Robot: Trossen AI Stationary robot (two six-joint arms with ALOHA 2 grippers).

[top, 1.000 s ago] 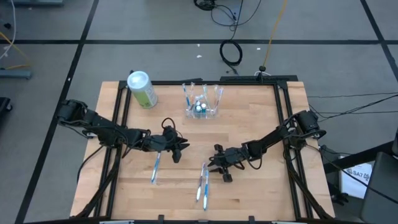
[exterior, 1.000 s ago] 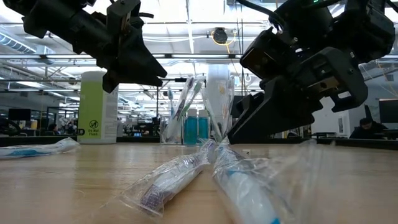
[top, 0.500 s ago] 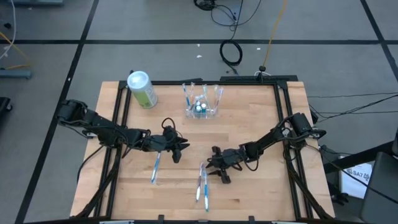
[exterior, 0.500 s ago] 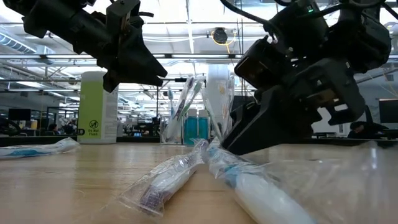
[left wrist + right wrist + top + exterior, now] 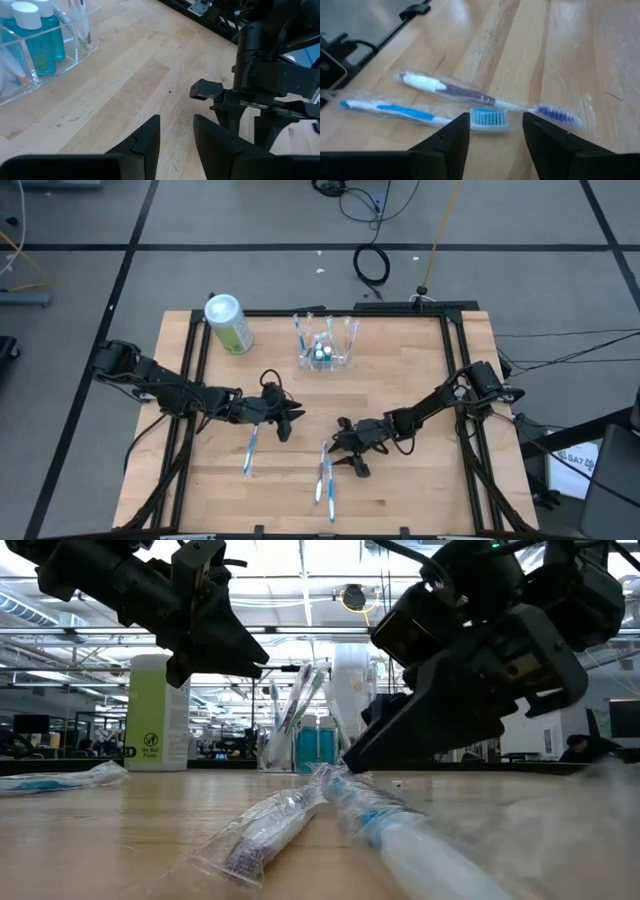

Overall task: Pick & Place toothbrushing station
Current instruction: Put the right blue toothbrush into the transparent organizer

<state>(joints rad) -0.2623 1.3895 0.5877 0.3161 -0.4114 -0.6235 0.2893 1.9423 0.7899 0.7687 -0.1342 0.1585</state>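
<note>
Right wrist view shows the right gripper [image 5: 491, 131] low over the surface [image 5: 580, 45], fingers spread, with the head of the blue toothbrush [image 5: 407, 111] lying in the gap between them. That straddle suits closing on the brush head, though nothing is pinched yet. Just beyond lies the purple toothbrush [image 5: 470, 93], also bagged in clear wrap, crossing close to the blue one; the pair being so near could make a clean single grasp awkward.

From above, the right gripper [image 5: 343, 448] sits at the upper ends of these two brushes, near the surface's front middle. The left gripper [image 5: 287, 420] hovers to its left, fingers apart and holding nothing, beside a third toothbrush [image 5: 248, 450] that lies well clear of the other two.

The station [image 5: 326, 348], a clear slotted holder, stands upright near the far edge, well apart from both grippers, already carrying small blue bottles and some brushes. A green canister [image 5: 229, 324] stands to its left. Judging by the layout, the loose brushes are meant for the station's slots, and the right arm is on the pick step.
</note>
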